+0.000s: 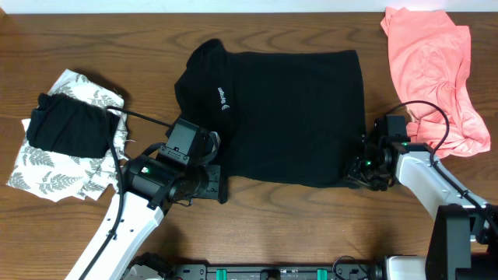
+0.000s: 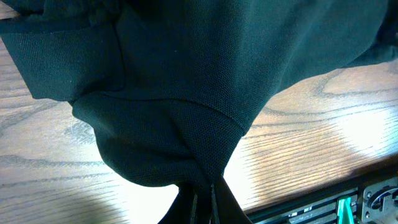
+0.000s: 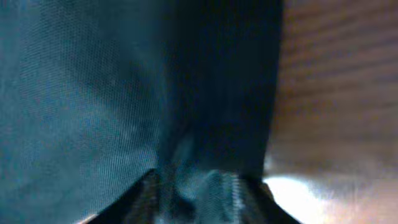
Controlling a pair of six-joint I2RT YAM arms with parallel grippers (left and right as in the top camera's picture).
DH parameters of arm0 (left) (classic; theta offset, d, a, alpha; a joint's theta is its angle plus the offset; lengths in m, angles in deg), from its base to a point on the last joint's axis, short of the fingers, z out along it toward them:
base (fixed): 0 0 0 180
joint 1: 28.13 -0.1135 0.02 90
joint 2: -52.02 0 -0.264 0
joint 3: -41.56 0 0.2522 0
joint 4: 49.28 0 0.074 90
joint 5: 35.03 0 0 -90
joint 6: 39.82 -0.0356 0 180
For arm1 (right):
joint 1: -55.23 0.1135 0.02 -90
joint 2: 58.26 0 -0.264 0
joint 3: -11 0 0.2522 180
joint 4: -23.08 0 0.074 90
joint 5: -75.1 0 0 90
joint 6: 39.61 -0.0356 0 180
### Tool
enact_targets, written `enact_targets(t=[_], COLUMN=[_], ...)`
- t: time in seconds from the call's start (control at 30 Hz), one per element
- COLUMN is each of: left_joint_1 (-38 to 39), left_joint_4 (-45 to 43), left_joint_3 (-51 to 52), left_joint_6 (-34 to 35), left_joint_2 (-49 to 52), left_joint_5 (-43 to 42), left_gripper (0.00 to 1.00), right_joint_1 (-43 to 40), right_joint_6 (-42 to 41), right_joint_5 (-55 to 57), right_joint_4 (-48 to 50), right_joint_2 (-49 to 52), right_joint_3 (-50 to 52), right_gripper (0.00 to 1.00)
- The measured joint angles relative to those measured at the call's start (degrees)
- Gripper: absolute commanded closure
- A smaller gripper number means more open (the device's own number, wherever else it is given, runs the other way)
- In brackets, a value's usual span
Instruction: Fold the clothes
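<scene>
A black collared shirt point(image 1: 280, 109) with a small white logo lies spread on the wooden table, collar to the left. My left gripper point(image 1: 214, 183) is at its near left corner, shut on a pinch of the black fabric point(image 2: 186, 149). My right gripper point(image 1: 356, 173) is at the near right corner, closing on the shirt's edge point(image 3: 186, 124). In the wrist views the cloth bunches into the closed fingers of the left gripper point(image 2: 202, 202) and the closing fingers of the right gripper point(image 3: 199, 190).
A salmon-pink garment point(image 1: 432, 70) lies crumpled at the back right. A white leaf-print garment point(image 1: 54, 167) with a folded black garment point(image 1: 66, 124) on top sits at the left. The table's front edge shows in the left wrist view point(image 2: 323, 196).
</scene>
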Motion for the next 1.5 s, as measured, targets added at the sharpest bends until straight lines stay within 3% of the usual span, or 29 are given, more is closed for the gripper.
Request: enact_targets(t=[0.2, 0.5, 0.8, 1.03, 1.27, 1.5], left_joint_1=[0.0, 0.0, 0.0, 0.0, 0.07, 0.04], left_joint_4=[-0.04, 1.29, 3.98, 6.19, 4.92, -7.04], left_joint_3=[0.0, 0.0, 0.0, 0.0, 0.0, 0.0], left_joint_6=[0.0, 0.0, 0.0, 0.0, 0.0, -2.1], left_joint_2=[0.0, 0.0, -0.02, -0.81, -2.71, -1.64], left_joint_5=[0.02, 0.0, 0.02, -0.02, 0.85, 5.16], left_gripper=[0.94, 0.94, 0.94, 0.94, 0.94, 0.92], right_joint_1=[-0.24, -0.24, -0.22, -0.22, -0.22, -0.24], right_joint_6=[-1.33, 2.01, 5.11, 5.55, 5.73, 5.73], right_joint_5=[-0.59, 0.26, 9.6, 16.68, 17.99, 18.16], right_joint_4=[-0.55, -9.51, -22.99, -28.76, -25.79, -16.26], right_joint_2=[0.59, 0.22, -13.0, -17.09, -17.07, -16.83], right_joint_3=[0.15, -1.33, -13.53, -14.97, -14.97, -14.97], right_gripper=[0.99, 0.99, 0.99, 0.99, 0.99, 0.99])
